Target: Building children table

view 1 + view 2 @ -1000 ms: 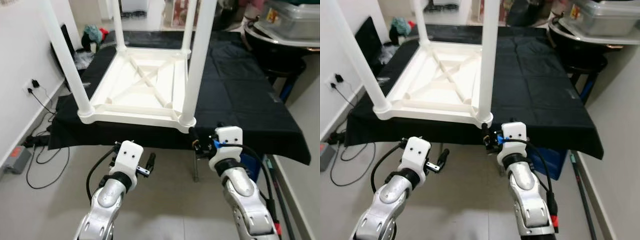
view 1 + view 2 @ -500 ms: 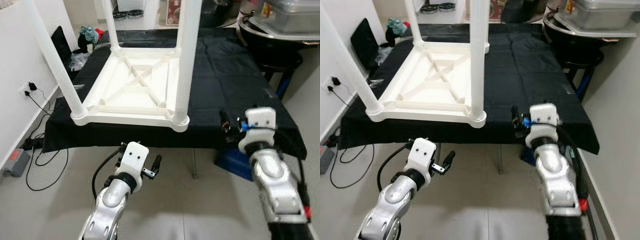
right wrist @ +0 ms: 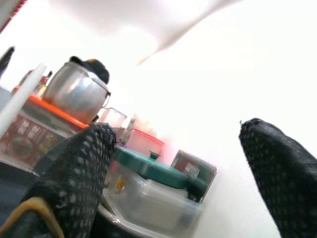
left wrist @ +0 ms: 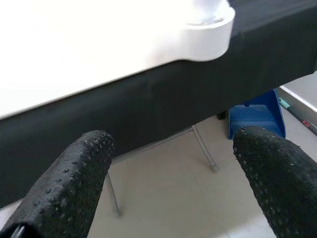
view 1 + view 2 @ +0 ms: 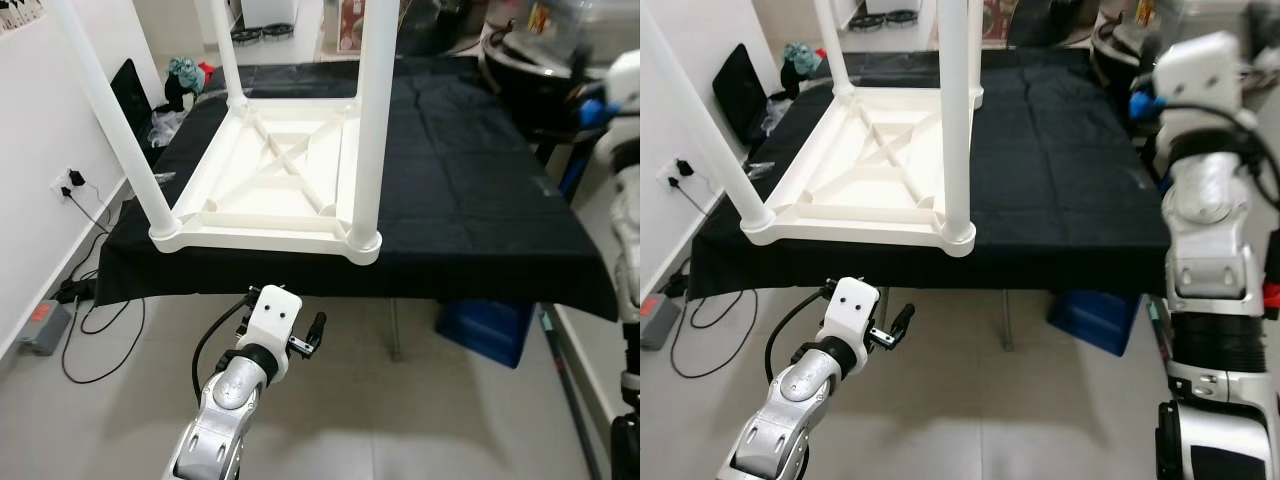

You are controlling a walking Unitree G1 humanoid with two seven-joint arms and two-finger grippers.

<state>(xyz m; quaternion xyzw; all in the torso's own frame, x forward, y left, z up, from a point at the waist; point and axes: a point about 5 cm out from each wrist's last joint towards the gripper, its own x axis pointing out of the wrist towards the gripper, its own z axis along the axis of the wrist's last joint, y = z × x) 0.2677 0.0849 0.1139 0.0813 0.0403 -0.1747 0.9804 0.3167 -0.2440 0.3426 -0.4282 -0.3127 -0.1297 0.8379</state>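
A white plastic children's table [image 5: 270, 190] lies upside down on a black cloth [image 5: 470, 180], its legs pointing up. The near right leg [image 5: 372, 120] and near left leg [image 5: 115, 130] stand in their corner sockets. My left gripper [image 4: 168, 163] hangs low in front of the cloth's edge, below the near right corner [image 4: 208, 22], open and holding nothing. My right arm [image 5: 1200, 180] is raised high at the right side. Its gripper [image 3: 173, 148] is open and empty, facing a shelf.
A blue dustpan [image 5: 490, 325] sits on the floor under the right end of the covered surface. A wall socket with cables [image 5: 70, 182] is at the left. Beside my right arm, a metal pot [image 3: 77, 91] and a lidded plastic container [image 3: 153, 193] stand on a shelf.
My right arm has swung from the cloth's front edge up and out to the right. The left gripper has stayed low. The camera has shifted a little.
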